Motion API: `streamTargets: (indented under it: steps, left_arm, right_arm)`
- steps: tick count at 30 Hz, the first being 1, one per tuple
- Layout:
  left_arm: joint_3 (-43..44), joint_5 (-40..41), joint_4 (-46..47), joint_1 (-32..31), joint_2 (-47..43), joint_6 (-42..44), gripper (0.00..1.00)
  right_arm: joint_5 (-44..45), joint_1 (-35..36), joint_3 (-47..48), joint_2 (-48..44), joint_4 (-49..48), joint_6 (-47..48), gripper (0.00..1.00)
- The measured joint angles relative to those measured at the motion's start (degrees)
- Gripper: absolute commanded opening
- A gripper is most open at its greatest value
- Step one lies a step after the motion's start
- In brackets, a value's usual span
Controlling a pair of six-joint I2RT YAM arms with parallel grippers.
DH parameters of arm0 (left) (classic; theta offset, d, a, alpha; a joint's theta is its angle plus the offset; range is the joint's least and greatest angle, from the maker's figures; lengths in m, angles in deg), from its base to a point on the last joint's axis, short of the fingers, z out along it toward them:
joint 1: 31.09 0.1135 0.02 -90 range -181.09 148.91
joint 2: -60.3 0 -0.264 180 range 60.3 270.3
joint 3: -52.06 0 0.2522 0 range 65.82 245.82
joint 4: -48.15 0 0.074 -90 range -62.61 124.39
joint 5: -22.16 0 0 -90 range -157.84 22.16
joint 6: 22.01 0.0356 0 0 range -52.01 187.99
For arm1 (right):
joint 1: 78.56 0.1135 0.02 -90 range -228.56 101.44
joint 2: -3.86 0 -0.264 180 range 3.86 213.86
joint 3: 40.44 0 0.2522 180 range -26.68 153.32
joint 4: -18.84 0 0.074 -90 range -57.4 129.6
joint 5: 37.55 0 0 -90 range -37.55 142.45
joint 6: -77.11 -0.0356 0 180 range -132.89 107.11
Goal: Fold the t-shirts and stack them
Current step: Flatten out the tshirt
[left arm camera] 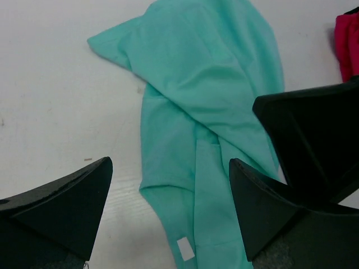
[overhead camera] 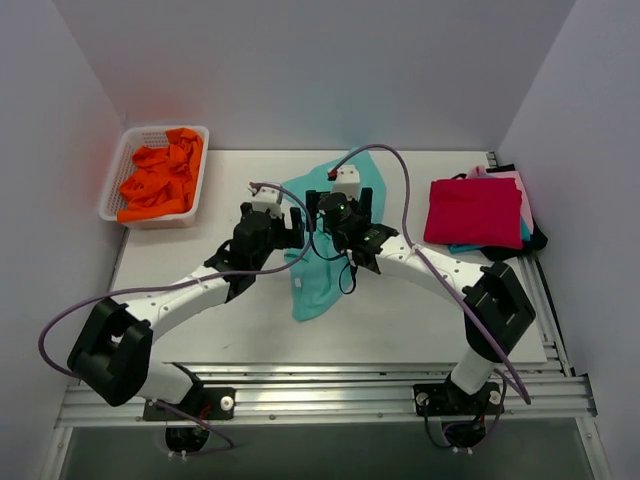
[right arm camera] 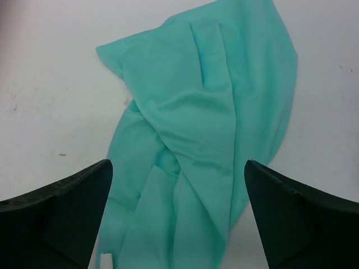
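Observation:
A teal t-shirt (overhead camera: 325, 270) lies crumpled and partly folded over itself in the middle of the white table. It fills the left wrist view (left arm camera: 207, 78) and the right wrist view (right arm camera: 207, 112). My left gripper (overhead camera: 275, 225) is open and empty, just above the shirt's left edge (left arm camera: 170, 162). My right gripper (overhead camera: 340, 205) is open and empty over the shirt's middle (right arm camera: 178, 162). A folded red t-shirt (overhead camera: 475, 210) tops a stack at the right, with pink, teal and black cloth under it. Orange t-shirts (overhead camera: 165, 175) lie bunched in a basket.
A white mesh basket (overhead camera: 112, 175) stands at the back left. The red stack's edge shows in the left wrist view (left arm camera: 349, 42), where a black part of the right gripper (left arm camera: 308, 129) stands close by. White walls enclose the table on three sides.

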Motion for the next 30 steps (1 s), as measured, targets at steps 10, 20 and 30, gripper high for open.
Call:
streamTargets:
  steps: [10, 20, 30]
  left_arm:
    - [-3.69, 11.78, -8.7, -0.37, -18.95, -8.04, 0.94]
    - [-9.11, 20.46, -14.38, 0.13, -34.45, -15.37, 0.94]
    - [-13.05, 20.48, -20.35, 0.13, -36.09, -18.16, 0.94]
  right_arm:
    - [-2.99, -1.68, 25.16, 19.15, 1.81, 2.27, 0.99]
    - [-10.88, -4.48, 60.67, 51.45, 10.54, 3.39, 0.99]
    - [-15.45, -7.78, 64.17, 58.6, 13.03, 3.3, 0.94]
